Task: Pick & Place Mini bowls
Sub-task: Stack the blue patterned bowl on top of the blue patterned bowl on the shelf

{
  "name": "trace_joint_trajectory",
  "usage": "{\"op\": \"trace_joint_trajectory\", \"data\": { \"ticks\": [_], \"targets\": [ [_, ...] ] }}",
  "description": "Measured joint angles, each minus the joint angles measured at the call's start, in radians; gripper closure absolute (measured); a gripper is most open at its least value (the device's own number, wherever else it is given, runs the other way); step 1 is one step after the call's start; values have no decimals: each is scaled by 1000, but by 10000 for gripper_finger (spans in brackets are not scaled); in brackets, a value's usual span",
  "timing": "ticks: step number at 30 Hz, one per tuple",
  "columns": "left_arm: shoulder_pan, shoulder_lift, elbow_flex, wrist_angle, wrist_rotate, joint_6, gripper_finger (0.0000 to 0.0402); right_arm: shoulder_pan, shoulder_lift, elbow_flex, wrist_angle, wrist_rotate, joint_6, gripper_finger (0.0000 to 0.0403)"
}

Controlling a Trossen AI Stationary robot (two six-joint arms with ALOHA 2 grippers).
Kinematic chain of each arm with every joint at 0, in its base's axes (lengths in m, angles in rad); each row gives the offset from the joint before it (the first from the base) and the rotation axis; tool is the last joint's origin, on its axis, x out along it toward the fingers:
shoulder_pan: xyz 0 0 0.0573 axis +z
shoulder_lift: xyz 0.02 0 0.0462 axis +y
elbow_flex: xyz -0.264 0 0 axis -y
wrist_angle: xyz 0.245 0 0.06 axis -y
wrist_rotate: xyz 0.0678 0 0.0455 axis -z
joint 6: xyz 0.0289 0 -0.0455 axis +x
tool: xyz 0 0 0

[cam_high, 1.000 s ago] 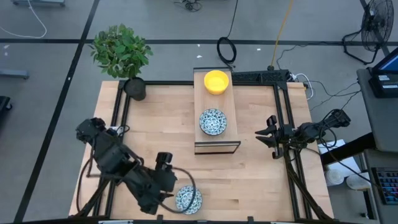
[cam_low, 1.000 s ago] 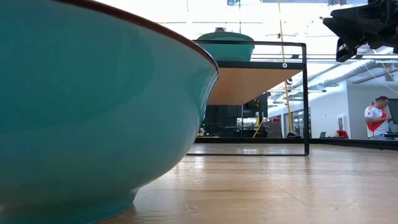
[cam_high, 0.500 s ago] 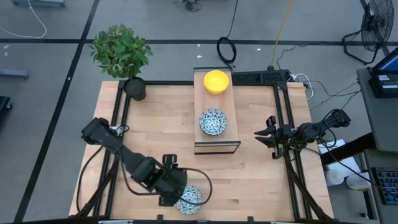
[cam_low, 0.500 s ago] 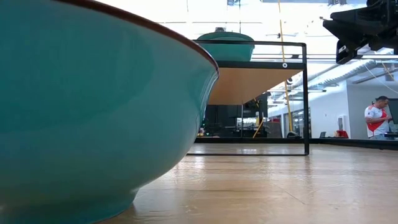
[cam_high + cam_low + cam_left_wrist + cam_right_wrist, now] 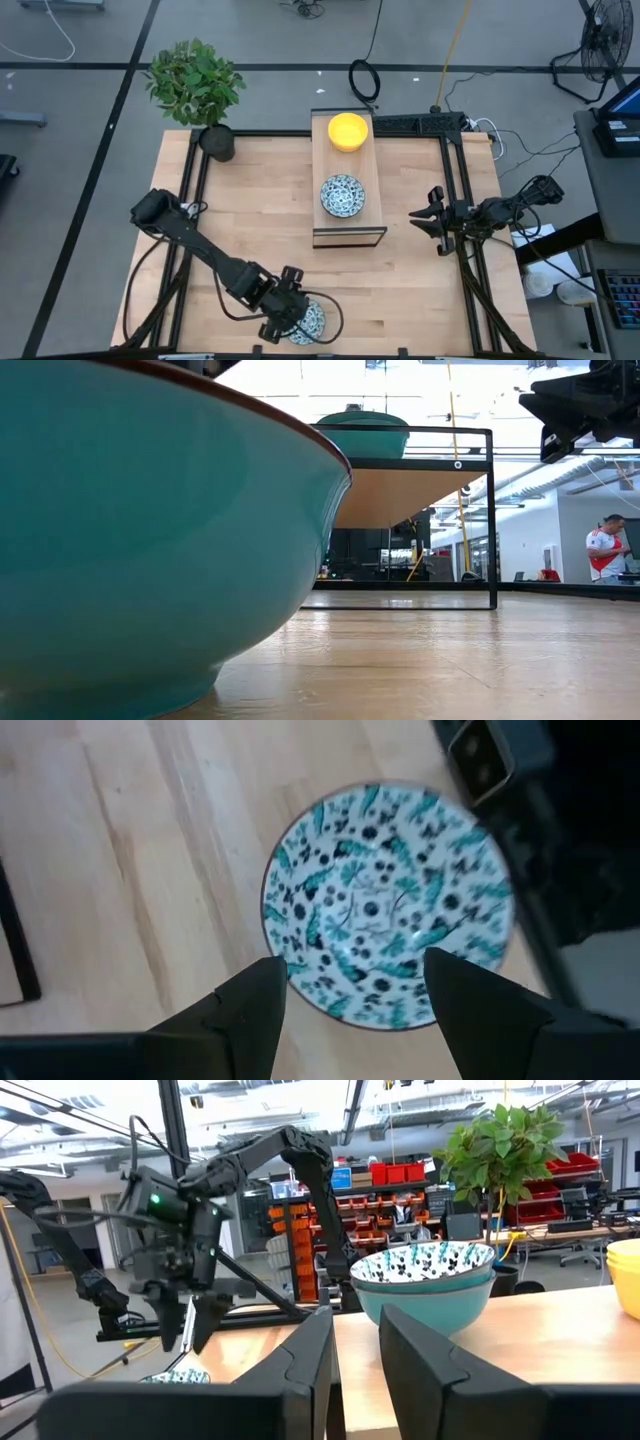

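A white mini bowl w/ blue floral pattern (image 5: 306, 322) is sitting on the wooden table (image 5: 250, 210) near its front edge, left of centre, and the left gripper (image 5: 292, 318) is hanging directly over it; in the left wrist view the bowl's patterned inside (image 5: 388, 906) is facing up, and the two dark fingers (image 5: 250, 1010) are standing spread apart, one at each side of the near rim, not clamped on anything. A second floral mini bowl (image 5: 343, 195) is resting on the raised wooden shelf (image 5: 324, 172) at mid-table, w/ a plain yellow mini bowl (image 5: 348, 131) behind it on the same shelf, well apart from it. In the low view the front bowl's light-blue outside (image 5: 150, 540) is filling the left of the picture, w/ the shelf's black frame (image 5: 490, 520) beyond. The right gripper (image 5: 432, 220) is waiting above the table's right side, just beside the shelf's front corner, fingers (image 5: 420, 1370) parted w/ a narrow gap and holding nothing. A dark pot w/ a leafy green plant (image 5: 196, 85) is standing at the table's back-left corner. A person in a white-and-red shirt (image 5: 606, 550) is standing far off in the room behind.
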Motion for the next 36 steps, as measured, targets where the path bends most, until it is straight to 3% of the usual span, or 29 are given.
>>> {"op": "trace_joint_trajectory", "data": {
  "ticks": [5, 14, 36],
  "targets": [
    [1, 0, -52, 64, 0, 74, 192, 0, 0, 0, -1, 1, -2, 328],
    [0, 0, -95, 198, 85, 126, 389, 0, 0, 0, -3, 0, 8, 328],
    [11, 143, -116, 222, 85, 95, 399, 0, 0, 0, -12, 0, 27, 328]
  ]
}}
